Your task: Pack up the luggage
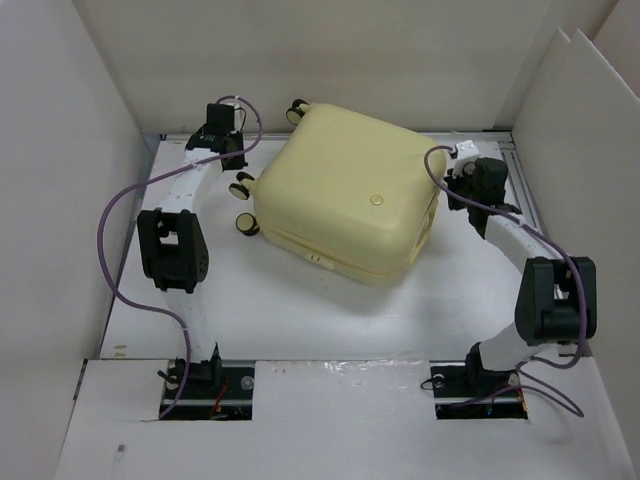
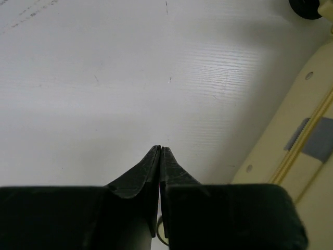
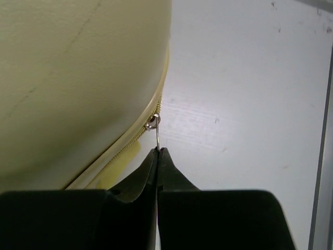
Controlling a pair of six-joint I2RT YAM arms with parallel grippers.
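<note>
The luggage (image 1: 345, 190) is a pale yellow hard-shell suitcase, lying closed in the middle of the table with its black wheels (image 1: 241, 186) toward the left. My right gripper (image 3: 158, 150) is at its right side, shut on the thin metal zipper pull (image 3: 157, 136) that hangs from the slider (image 3: 152, 122) on the yellow zipper line. The suitcase shell (image 3: 73, 73) fills the left of the right wrist view. My left gripper (image 2: 159, 148) is shut and empty over the bare table, left of the suitcase's edge (image 2: 307, 140), near the wheels in the top view (image 1: 222, 140).
White walls enclose the table on the left, back and right. A metal rail (image 1: 525, 190) runs along the table's right edge behind my right arm. One black wheel (image 2: 307, 6) shows at the top right of the left wrist view.
</note>
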